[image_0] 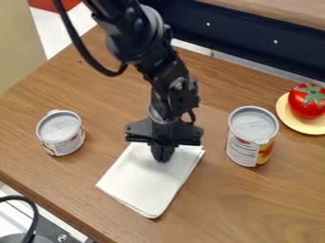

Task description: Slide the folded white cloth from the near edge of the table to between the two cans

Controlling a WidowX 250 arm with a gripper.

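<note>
The gripper points down with its fingers together; its tips are at the far part of the folded white cloth, which extends below them toward the camera. View left of the gripper: short can. View right: taller can, then tomato on yellow plate

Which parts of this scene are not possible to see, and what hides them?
In the camera view:
- white folded cloth: partly hidden by the black claw
- round yellow plate: right side cut off by the edge
- tall metal can: back hidden by its own body
</note>
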